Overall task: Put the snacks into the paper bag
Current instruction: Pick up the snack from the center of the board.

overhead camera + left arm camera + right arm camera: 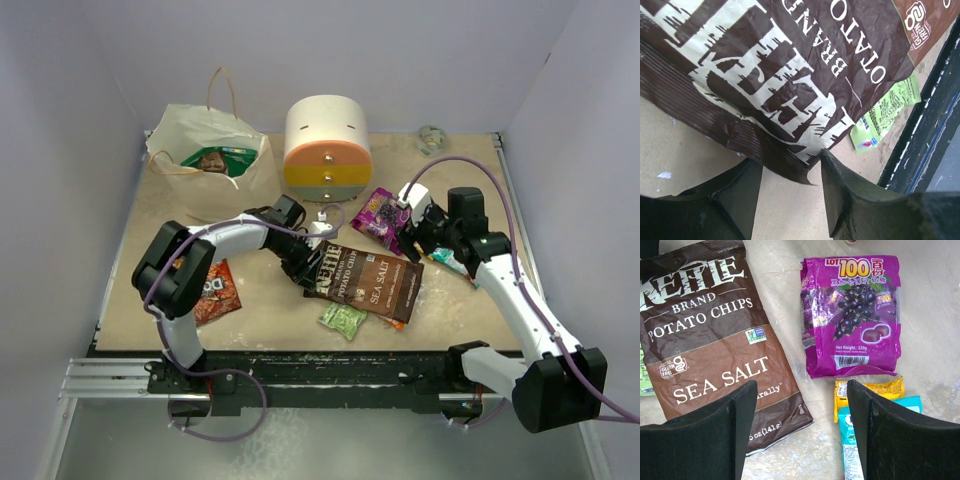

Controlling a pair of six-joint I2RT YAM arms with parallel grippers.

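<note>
Straddling the crimped top corner of the Kettle potato chip bag (790, 75), my left gripper (790, 167) has its jaws spread, not yet clamped. The dark ribbed seal pokes into the gap and brushes the inner face of one finger. I judge this to be the grasp step. To do it well I should push a little further over the seal, so the pads bite the stiff crimp rather than the slack foil. I should then close firmly and lift the whole bag clear before swinging it away, since a corner pinch on a crinkly bag could slip.

My right gripper (801, 390) hangs spread and empty, touching nothing. Under it lie the purple grape candy packet (852, 315), an orange packet (870, 390) and a teal packet (849, 440).

Further out, a lime-green packet (343, 319) lies by the chip bag's near edge, and the Doritos bag (215, 290) lies by my left arm. The paper bag (225, 190) stands open at the far left corner of the table (270, 310), a green packet (215, 160) already inside, well apart from the chip bag.
</note>
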